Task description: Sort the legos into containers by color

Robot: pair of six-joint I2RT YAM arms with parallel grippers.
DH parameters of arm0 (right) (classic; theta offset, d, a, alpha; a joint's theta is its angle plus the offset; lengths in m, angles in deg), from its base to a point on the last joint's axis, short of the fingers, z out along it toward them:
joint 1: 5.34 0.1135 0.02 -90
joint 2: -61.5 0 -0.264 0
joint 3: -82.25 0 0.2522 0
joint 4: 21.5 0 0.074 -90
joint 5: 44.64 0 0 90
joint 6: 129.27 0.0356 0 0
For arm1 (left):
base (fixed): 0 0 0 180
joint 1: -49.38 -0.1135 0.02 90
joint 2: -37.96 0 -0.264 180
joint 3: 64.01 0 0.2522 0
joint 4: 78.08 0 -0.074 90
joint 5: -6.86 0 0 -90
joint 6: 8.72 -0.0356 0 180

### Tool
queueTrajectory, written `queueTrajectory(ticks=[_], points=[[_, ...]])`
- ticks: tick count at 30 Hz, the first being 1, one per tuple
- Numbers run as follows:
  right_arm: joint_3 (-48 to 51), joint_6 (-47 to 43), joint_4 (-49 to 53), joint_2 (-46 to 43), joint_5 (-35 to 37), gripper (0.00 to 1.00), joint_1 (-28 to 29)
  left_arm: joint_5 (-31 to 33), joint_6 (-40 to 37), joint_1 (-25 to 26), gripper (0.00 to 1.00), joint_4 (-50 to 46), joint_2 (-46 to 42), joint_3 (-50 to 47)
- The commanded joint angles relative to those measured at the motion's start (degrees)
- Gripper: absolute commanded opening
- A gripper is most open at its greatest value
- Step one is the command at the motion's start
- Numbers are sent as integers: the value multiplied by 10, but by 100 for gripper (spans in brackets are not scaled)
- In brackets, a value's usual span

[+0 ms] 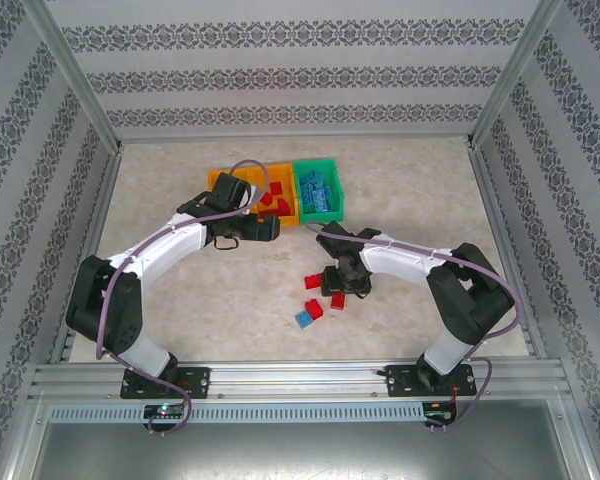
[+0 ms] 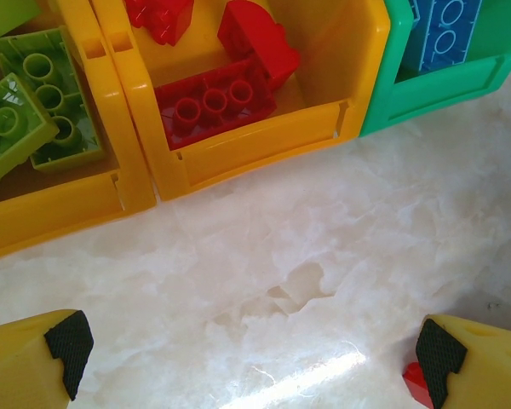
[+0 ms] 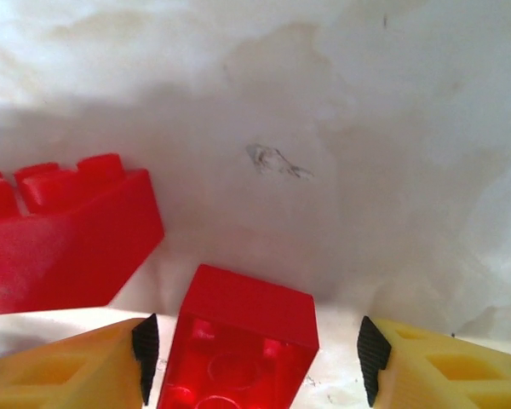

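The containers stand in a row at the back: an orange bin with lime green legos, an orange bin with red legos, and a green bin with blue legos. My left gripper hangs open over bare table just in front of the bins. My right gripper is low over the table, open, with an upturned red brick between its fingers; a gap shows at the right pad. Another red brick lies to its left.
More loose legos lie mid-table near the right gripper: a red one and a blue one. A red piece peeks from beside my left gripper's right finger. Metal frame rails border the table on all sides.
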Motion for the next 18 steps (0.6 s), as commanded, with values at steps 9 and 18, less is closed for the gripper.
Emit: queueTrajectory(ticks=[9,18], points=[[-30,23,34,21,-4,29,20,20,-11,5,99,-13,-43,-26],[-191,-31,50,-20,13,26,-27,9,-26,10,100,-9,-65,-61]])
